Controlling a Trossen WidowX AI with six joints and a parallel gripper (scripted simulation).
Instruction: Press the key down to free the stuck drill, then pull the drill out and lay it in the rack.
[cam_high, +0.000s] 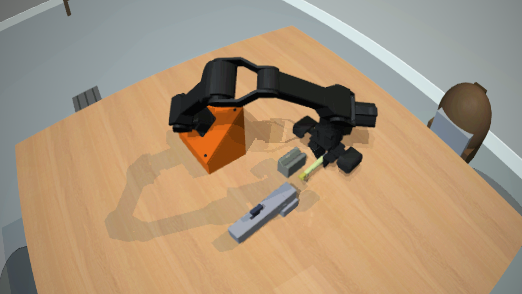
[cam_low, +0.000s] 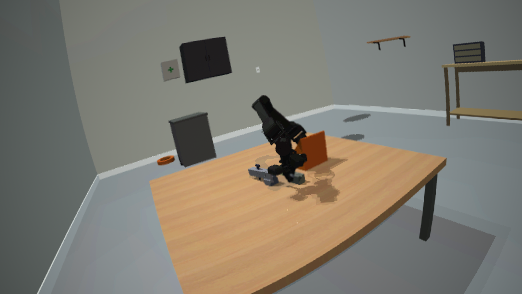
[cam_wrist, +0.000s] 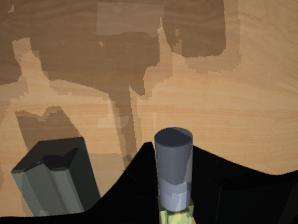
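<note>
My gripper (cam_high: 326, 158) (cam_wrist: 161, 147) is shut on the drill, a thin rod with a pale yellow-green part (cam_high: 314, 167) and a blue-grey cylindrical end (cam_wrist: 173, 160). In the top view its yellow tip points toward the blue-grey holder (cam_high: 270, 211) (cam_low: 260, 174), with a small gap between them. The dark key (cam_high: 256, 210) (cam_low: 257, 166) sits on top of the holder; I cannot tell whether it is down. The small grey-green grooved rack (cam_high: 291, 162) (cam_low: 299, 178) (cam_wrist: 55, 185) stands beside the drill. No drill lies in its groove. The fingers hide part of the drill.
The orange angular block (cam_high: 227, 137) (cam_low: 314, 150) stands behind the rack, under the arm's rear part. The arm (cam_high: 300, 90) reaches over the wooden table (cam_high: 125, 260) (cam_low: 240, 235). The holder lies close in front of the gripper in the top view.
</note>
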